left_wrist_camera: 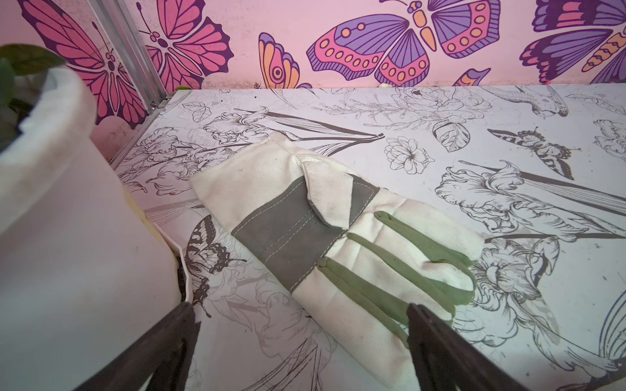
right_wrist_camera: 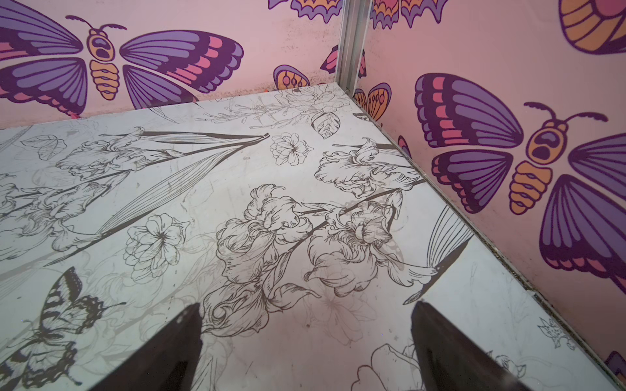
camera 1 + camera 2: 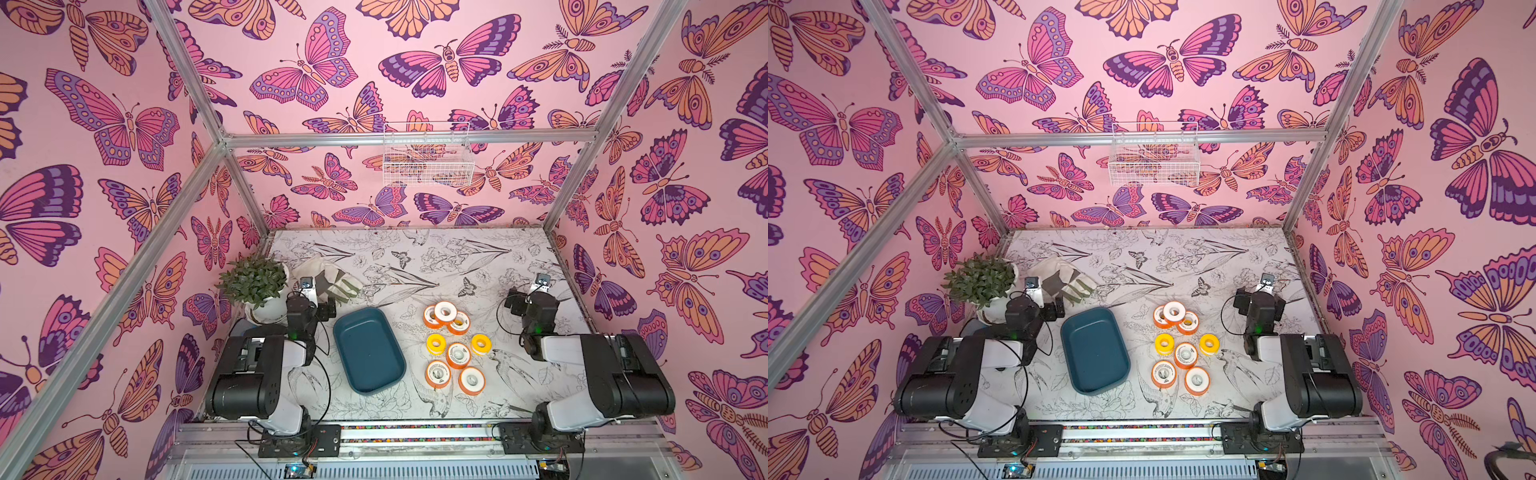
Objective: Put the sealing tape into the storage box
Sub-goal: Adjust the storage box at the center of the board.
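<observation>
The sealing tape lies as loose spools on the table right of the storage box (image 3: 368, 353), a dark teal tray with nothing in it in both top views (image 3: 1094, 353). Three orange spools (image 3: 446, 318) cluster at the far end. Two yellow spools (image 3: 436, 342) (image 3: 480, 343) flank an orange one (image 3: 458, 355), and two more orange spools (image 3: 437, 373) (image 3: 471, 380) lie nearest. My left gripper (image 1: 299, 308) is open over a glove, left of the box's far end. My right gripper (image 2: 306, 306) is open over bare table, right of the spools. Neither wrist view shows the tape or the box.
A potted plant (image 3: 255, 282) in a white pot (image 1: 67, 237) stands at the left edge beside my left arm (image 3: 301, 320). A white and green work glove (image 1: 338, 237) lies beyond the box. A white wire basket (image 3: 428, 160) hangs on the back wall. The right wall (image 2: 508, 152) runs close by my right gripper.
</observation>
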Controlling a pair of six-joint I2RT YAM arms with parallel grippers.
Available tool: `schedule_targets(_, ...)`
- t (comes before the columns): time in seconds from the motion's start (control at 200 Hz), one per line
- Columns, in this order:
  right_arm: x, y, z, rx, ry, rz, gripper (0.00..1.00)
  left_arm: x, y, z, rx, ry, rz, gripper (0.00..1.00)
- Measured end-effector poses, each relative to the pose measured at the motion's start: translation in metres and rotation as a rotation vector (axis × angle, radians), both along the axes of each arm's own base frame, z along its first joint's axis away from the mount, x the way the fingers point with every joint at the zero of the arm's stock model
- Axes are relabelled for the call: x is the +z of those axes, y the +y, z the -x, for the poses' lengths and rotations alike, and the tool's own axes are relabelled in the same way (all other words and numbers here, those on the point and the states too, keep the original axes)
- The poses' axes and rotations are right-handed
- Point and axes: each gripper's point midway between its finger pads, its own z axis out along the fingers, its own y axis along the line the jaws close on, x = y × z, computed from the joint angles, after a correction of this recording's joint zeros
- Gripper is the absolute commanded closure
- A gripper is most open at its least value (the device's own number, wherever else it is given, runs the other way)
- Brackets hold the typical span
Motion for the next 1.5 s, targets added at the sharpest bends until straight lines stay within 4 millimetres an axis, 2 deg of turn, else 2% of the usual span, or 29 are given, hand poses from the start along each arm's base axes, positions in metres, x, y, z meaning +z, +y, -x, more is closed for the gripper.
schedule_targets(0.741, 0.000, 0.001, 0.000, 0.005, 0.000, -0.002, 0.01, 0.002, 0.000, 0.002, 0.003, 0.009, -0.003, 0.00)
schedule_targets(0.841, 0.002, 0.001, 0.001, 0.005, -0.004, -0.002, 0.01, 0.021, -0.005, 0.006, -0.002, -0.021, -0.017, 0.00)
schedule_targets(0.941, 0.020, 0.005, 0.007, -0.005, -0.026, 0.030, 0.01, 0.057, -0.016, 0.011, -0.030, -0.110, -0.035, 0.00)
schedule_targets(1.066, 0.074, 0.028, 0.015, 0.040, -0.130, 0.031, 0.01, 0.114, -0.019, 0.028, 0.001, -0.249, 0.056, 0.00)
schedule_targets(1.151, 0.110, 0.035, 0.020, 0.052, -0.213, -0.021, 0.01, 0.135, -0.018, 0.037, 0.022, -0.279, 0.155, 0.00)
schedule_targets(1.202, 0.124, 0.038, 0.025, 0.061, -0.247, -0.059, 0.01, 0.145, -0.021, 0.041, 0.010, -0.276, 0.207, 0.00)
schedule_targets(1.337, 0.133, 0.049, 0.040, 0.104, -0.258, -0.167, 0.01, 0.158, -0.039, 0.055, -0.020, -0.273, 0.351, 0.00)
schedule_targets(1.432, 0.128, 0.060, 0.051, 0.141, -0.249, -0.240, 0.01, 0.151, -0.047, 0.067, -0.031, -0.249, 0.460, 0.00)
schedule_targets(1.502, 0.116, 0.072, 0.061, 0.175, -0.229, -0.272, 0.00, 0.141, -0.049, 0.075, -0.025, -0.213, 0.531, 0.00)
